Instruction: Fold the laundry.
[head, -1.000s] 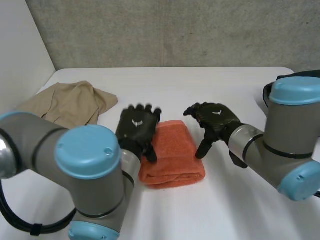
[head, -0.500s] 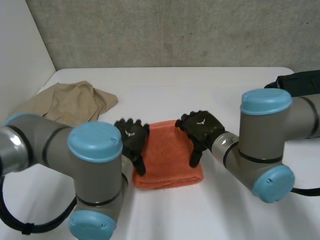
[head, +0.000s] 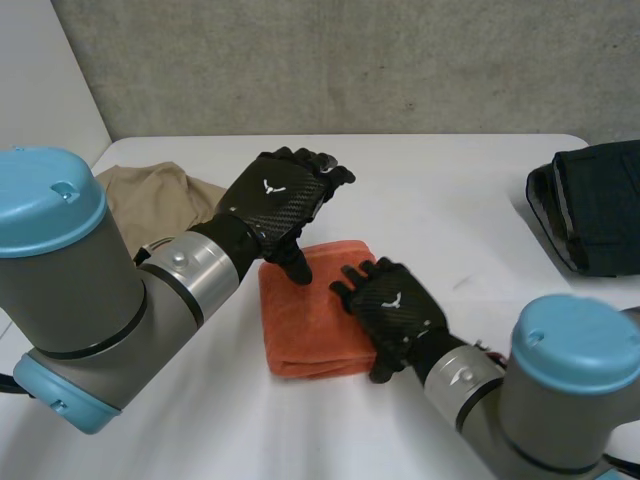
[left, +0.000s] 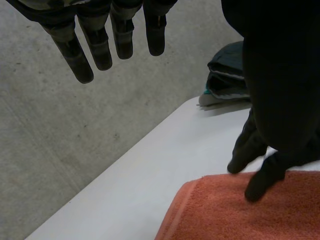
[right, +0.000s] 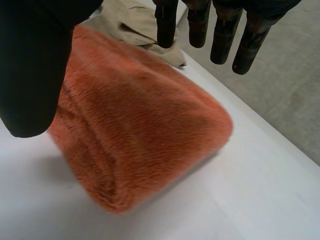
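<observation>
An orange towel (head: 310, 325), folded into a thick block, lies in the middle of the white table (head: 450, 190). My left hand (head: 283, 196) is raised over the towel's far left corner, fingers straight and open, thumb pointing down toward the cloth. My right hand (head: 396, 312) hovers over the towel's right side, open, with nothing in it. In the left wrist view its own fingers (left: 100, 46) hang straight against the grey wall. In the right wrist view straight fingers (right: 220, 35) stand over the towel's (right: 135, 135) rounded fold.
A crumpled beige garment (head: 150, 200) lies at the far left, also in the right wrist view as the beige garment (right: 135, 20) beyond the towel. A folded dark garment (head: 598, 205) sits at the right edge, seen too as the dark garment (left: 230, 75). A grey wall (head: 330, 60) backs the table.
My left hand lifted off the towel's left edge and moved up and away. My right hand swung nearer and leftward over the towel. The right arm dropped forward, uncovering the dark garment.
</observation>
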